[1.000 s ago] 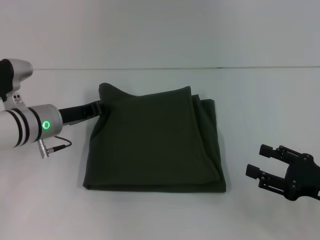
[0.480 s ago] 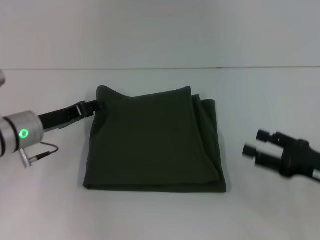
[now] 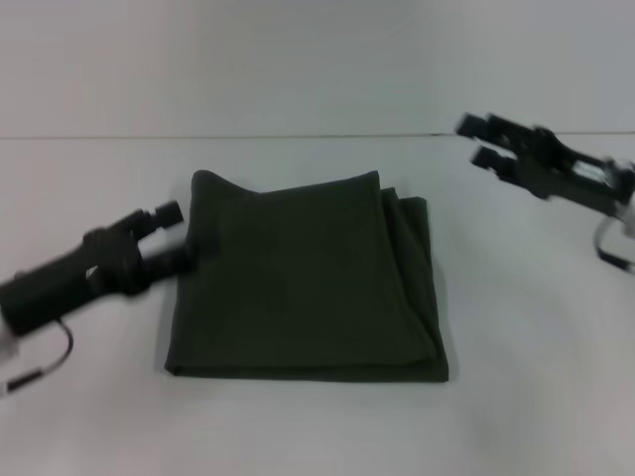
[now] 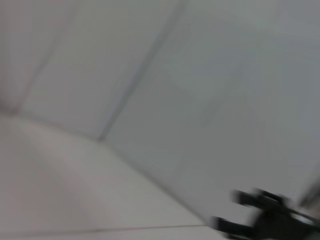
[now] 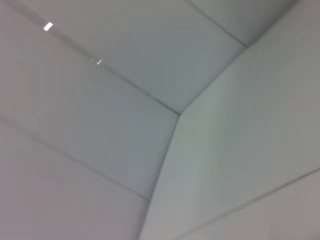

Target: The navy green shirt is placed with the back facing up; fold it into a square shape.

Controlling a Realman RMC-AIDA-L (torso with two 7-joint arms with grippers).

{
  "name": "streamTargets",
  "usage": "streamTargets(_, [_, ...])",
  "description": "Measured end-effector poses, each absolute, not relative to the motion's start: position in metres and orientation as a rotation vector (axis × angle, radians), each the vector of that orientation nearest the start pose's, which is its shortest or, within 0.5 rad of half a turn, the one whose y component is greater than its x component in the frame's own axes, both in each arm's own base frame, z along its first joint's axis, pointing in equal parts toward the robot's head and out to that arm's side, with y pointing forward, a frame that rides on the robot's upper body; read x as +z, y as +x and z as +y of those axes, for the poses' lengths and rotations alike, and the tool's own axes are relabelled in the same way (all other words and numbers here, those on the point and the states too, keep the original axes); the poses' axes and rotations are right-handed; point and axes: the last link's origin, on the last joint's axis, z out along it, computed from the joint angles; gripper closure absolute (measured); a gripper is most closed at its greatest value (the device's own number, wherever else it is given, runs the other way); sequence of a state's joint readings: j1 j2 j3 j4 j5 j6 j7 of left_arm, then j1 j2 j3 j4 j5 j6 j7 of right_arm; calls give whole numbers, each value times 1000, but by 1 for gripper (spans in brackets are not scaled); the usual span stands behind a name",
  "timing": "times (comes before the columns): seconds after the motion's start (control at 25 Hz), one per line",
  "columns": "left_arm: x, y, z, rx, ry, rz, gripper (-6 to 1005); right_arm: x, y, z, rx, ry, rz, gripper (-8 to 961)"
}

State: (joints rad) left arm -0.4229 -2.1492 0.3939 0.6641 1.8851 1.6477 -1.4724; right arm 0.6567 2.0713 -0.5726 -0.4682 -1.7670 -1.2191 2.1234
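Both arms are pulling away: left gripper (image 3: 179, 236), open and empty, is leaving the navy green shirt (image 3: 308, 283) folded mid-table (image 3: 516, 397); right gripper (image 3: 474, 139), open, is lifting toward the far right edge, probably finishing.

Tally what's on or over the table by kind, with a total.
Shirts: 1, the folded navy green shirt.
Grippers: 2, the left gripper at the shirt's left edge and the right gripper raised at far right.
Total: 3.
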Motion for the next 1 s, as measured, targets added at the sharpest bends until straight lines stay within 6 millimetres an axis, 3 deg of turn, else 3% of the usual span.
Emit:
streamTargets(0.12, [21,-285,277,-1117,-2387,-665,30,-7,231,422,1164,-1885,1830,165])
streamTargets(0.16, [20,-287,270,-1109,-2389,-609,32,-7,231,422,1164,-1885,1830,165])
streamTargets(0.32, [14,-293,259,-1082,-2387,-549,40,-21,222,432,1121,-1821,1929,165])
streamTargets(0.76, [7,-297,261,-1036,-2380,-538,52,-43,243,418,1029,-1693,2076,170])
streamTargets(1.0, [6,-297,265,-1029,-2377,-542,51,-54,236,421,1004,-1710,2055,172])
